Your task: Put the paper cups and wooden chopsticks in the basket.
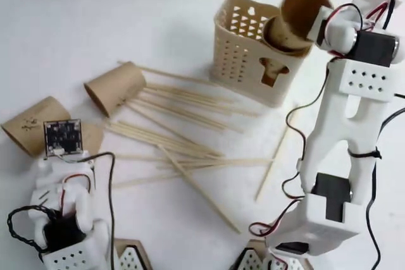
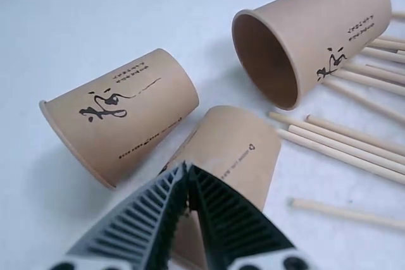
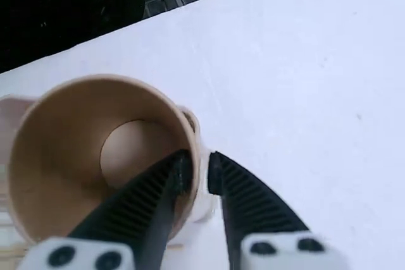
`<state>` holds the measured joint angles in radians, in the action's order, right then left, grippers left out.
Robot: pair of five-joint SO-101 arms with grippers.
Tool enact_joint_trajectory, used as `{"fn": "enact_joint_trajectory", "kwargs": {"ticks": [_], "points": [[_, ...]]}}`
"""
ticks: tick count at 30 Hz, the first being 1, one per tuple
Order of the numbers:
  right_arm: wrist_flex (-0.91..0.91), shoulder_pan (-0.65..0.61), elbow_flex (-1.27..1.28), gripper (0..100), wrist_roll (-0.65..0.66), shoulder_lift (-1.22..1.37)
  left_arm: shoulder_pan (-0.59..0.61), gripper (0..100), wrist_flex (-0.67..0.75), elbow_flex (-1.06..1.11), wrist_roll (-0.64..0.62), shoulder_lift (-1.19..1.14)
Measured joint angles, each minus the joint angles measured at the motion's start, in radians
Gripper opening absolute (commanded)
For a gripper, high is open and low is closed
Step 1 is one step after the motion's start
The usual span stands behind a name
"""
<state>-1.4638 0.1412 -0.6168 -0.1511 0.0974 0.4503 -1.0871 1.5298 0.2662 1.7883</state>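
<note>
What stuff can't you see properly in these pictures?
- What is inside the basket: in the high view, the held cup in the right tool covers the opening.
- Near end of the middle cup: in the left wrist view, the left tool covers it.
- Chopsticks: in the left wrist view, the picture's edge cuts off their far ends.

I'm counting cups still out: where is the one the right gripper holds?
High view: the paper cup, rim pinched by the right gripper, is tilted over the basket's right corner, at the far right.
</note>
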Motion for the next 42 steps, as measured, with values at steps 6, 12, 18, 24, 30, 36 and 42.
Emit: {"fn": "enact_joint_trajectory", "kwargs": {"ticks": [6,12,18,24,30,36,42], "points": [[-0.064,-0.038,0.000,14.9,0.000,0.000,0.000,3,0.000,0.000,0.000,0.000],[-0.066,-0.041,0.000,13.9,0.000,0.000,0.000,3,0.000,0.000,0.000,0.000],[-0.011,-0.057,0.000,14.0,0.000,0.000,0.000,3,0.000,0.000,0.000,0.000],[0.080,-0.066,0.000,14.0,0.000,0.081,0.000,3,0.000,0.000,0.000,0.000],[0.087,-0.066,0.000,13.7,0.000,0.135,0.000,3,0.000,0.000,0.000,0.000],[0.087,-0.069,0.000,13.7,0.000,0.135,0.000,3,0.000,0.000,0.000,0.000],[0.054,-0.071,-0.020,13.7,0.000,0.121,0.000,3,0.000,0.000,0.000,0.000]]}}
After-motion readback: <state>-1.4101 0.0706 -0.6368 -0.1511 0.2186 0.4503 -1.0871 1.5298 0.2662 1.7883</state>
